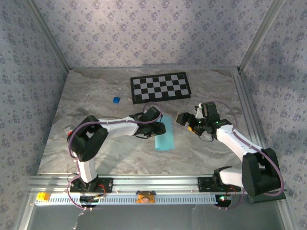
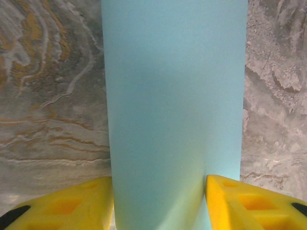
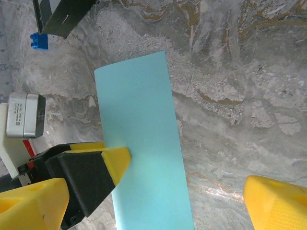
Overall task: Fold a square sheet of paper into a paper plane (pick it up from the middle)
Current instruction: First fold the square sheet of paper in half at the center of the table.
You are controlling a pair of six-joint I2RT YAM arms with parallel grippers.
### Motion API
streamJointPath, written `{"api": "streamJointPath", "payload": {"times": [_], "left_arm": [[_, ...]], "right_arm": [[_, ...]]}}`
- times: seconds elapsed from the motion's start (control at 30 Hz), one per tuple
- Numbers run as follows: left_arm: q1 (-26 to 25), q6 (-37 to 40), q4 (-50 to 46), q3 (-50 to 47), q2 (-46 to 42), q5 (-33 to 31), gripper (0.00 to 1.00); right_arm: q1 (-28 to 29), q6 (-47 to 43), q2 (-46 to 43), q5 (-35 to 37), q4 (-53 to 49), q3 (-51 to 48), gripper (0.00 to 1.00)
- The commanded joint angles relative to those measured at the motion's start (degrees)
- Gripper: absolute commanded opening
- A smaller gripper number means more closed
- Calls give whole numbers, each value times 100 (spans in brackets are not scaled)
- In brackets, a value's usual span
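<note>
The square sheet of paper (image 1: 165, 139) is light blue and lies doubled over into a narrow strip on the marble table. In the left wrist view the paper (image 2: 175, 96) bulges up between my yellow fingers (image 2: 62, 206). Both pads touch its sides and pinch it narrower there. My left gripper (image 1: 160, 127) is near the middle of the strip's length, shut on it. My right gripper (image 1: 184, 119) hovers just right of the paper (image 3: 144, 143), jaws wide apart with nothing between them. One finger of the left gripper (image 3: 115, 160) presses the strip's left edge in the right wrist view.
A black-and-white checkerboard (image 1: 160, 87) lies flat at the back of the table. A tiny dark-blue cube (image 1: 116, 99) sits left of it, the same cube (image 3: 39, 40) at the right wrist view's upper left. Patterned walls enclose the table on three sides.
</note>
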Motion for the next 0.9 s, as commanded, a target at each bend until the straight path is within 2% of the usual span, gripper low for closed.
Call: {"api": "streamJointPath", "payload": {"times": [0.0,0.17,0.87], "left_arm": [[-10,133,-174,11,-361,-250,52],[6,150,-106,-138,-491,-317,52],[185,573,-468,-26,-92,-67,50]], "right_arm": [[27,-63,38,-183,150,-36,95],[65,-57,45,-263,265,-87,95],[98,-136,87,-229,132,-70,96]]}}
